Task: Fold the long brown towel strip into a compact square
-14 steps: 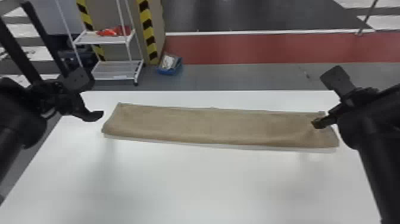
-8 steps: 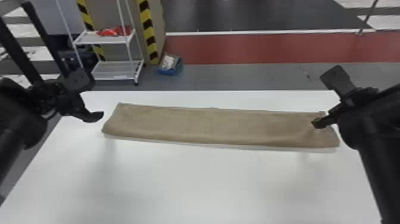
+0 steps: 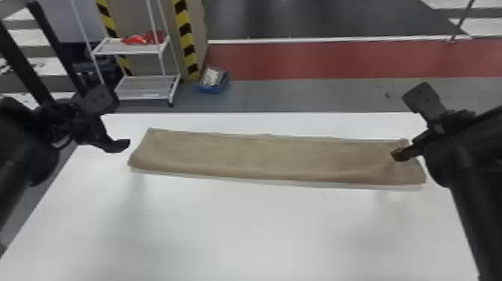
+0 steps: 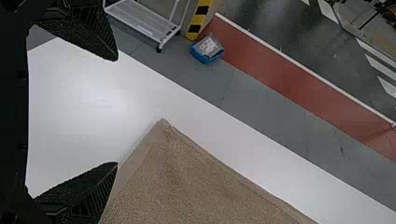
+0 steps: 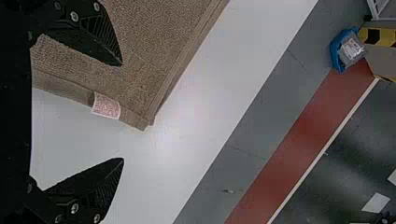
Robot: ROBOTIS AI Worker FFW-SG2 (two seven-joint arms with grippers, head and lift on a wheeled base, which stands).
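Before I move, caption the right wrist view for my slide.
Right pincer open near the brown towel, pale tag showing, white table beneath.

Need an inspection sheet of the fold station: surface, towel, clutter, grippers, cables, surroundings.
Surface: white table, matte-looking.
Job's things: brown towel strip laid out lengthwise, not yet a square; printed label at its right end.
Clutter: blue bin on the floor beyond the table.
Left gripper: open, by the towel's left end.
Right gripper: open, at its right end.
Cables: nothing clearly seen.
Surroundings: white wheeled rack, red floor band.
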